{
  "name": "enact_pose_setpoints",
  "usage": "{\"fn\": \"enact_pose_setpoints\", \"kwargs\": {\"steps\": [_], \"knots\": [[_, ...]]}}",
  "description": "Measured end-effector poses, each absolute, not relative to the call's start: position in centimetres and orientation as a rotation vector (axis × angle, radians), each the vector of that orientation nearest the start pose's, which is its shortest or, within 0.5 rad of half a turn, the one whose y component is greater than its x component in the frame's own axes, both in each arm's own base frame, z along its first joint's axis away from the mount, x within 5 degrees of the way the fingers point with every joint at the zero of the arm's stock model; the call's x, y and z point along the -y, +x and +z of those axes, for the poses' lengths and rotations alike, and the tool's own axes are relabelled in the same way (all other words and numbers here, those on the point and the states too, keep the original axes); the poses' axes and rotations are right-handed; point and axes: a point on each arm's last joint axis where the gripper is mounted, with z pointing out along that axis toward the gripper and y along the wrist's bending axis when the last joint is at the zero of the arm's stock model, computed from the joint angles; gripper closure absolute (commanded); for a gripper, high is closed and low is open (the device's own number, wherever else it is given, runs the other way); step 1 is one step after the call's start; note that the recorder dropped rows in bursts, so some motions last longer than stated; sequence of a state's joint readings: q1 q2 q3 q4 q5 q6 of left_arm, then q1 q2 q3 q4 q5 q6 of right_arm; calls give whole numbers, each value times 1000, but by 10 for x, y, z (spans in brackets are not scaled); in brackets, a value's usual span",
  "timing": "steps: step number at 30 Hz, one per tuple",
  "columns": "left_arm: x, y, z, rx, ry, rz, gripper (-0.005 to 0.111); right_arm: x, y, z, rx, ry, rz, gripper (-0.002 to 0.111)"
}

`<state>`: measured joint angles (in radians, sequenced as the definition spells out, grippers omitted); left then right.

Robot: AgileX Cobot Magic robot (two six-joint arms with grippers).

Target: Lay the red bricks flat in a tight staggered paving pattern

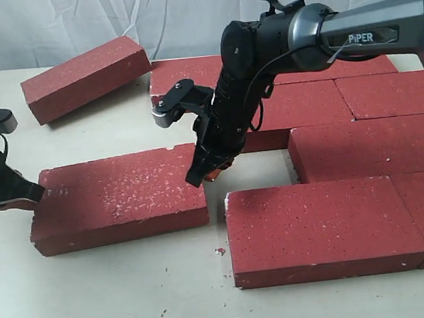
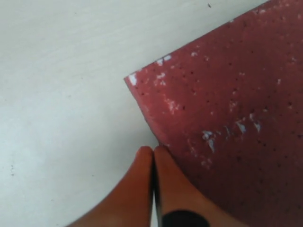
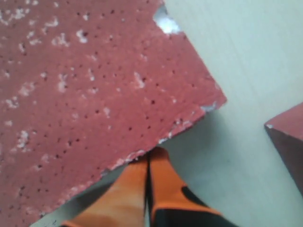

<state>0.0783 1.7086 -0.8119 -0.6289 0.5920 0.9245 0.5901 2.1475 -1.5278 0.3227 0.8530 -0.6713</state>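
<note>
Red bricks [image 1: 118, 198]: dk red, pale speckles, chipped.

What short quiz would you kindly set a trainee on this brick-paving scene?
1. True or false: the left gripper is open.
2. The right gripper has its tips at the loose front brick, on its: A) edge; B) top centre; C) underside?
3. How many grippers flank that brick?
Key: 1 false; 2 A; 3 two.

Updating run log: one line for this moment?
left claw: shut, beside loose red brick; right claw: shut, beside same brick; nothing held
</note>
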Motion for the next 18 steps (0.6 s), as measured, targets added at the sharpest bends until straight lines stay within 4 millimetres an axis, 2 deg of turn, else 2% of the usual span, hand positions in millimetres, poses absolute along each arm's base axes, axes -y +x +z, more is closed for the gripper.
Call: {"fn": "enact_pose_setpoints", "kwargs": {"steps": [13, 18], "knots": [[7, 290, 148, -2739, 511, -372, 107, -249, 346, 141, -2537, -1604, 245, 109], [4, 294, 148, -2713, 475, -316, 107, -237, 347, 140, -2555, -1693, 113, 109]]}}
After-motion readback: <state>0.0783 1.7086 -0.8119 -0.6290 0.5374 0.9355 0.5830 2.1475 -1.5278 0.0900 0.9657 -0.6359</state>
